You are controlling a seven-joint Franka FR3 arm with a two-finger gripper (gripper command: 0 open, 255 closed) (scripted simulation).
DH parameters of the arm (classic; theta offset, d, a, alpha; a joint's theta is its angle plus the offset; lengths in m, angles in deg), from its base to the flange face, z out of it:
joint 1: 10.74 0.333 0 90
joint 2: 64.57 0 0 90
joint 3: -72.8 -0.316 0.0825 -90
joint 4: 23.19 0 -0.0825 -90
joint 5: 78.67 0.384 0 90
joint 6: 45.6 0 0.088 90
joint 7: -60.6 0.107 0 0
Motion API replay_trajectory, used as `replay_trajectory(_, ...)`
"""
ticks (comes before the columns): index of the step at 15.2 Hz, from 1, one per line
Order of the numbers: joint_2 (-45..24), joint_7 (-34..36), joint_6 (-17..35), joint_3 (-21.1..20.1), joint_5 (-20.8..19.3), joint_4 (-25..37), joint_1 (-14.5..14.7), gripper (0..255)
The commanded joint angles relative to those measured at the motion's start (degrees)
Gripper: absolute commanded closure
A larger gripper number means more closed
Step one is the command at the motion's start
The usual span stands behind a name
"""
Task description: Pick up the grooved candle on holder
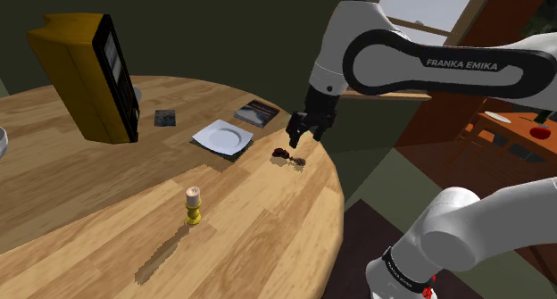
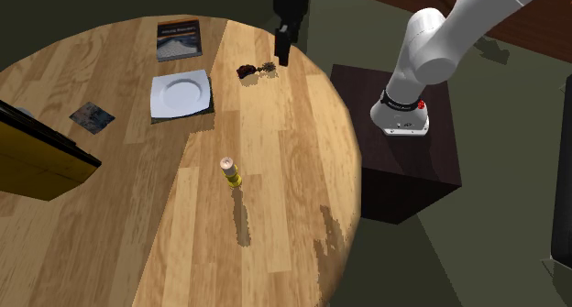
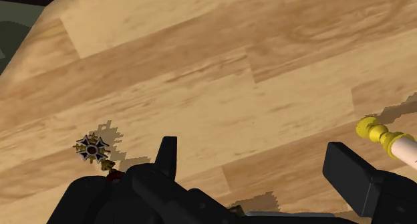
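Candle on yellow holder (image 1: 192, 205) upright mid-table; end effector (image 1: 297, 141) near small dark object (image 1: 282, 153)

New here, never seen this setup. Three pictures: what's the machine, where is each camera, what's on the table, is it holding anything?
The machine is a white robot arm mounted on a dark box stand beside a round wooden table. One picture comes from a fixed camera by the stand, one looks down on the table from another side, and one comes from a camera on the hand itself.

The black gripper hangs near the table's edge, its fingers apart, holding nothing.

On the table are:
- the candle on a yellow holder, upright and well away from the gripper
- a white plate
- a small dark spiky ornament close under the gripper
- a book
- a small card
- a big yellow box
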Motion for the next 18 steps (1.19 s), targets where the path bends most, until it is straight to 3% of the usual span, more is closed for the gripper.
replay_trajectory(1, -3.0, 2.2, 2.0, -2.0, 0.1, 1.1, 0.3, 0)
replay_trajectory(9, -17.1, 13.1, 8.9, -10.7, -2.8, 7.8, 1.4, 0)
replay_trajectory(18, -37.3, 27.8, 12.6, -16.9, -14.0, 20.9, 5.1, 0)
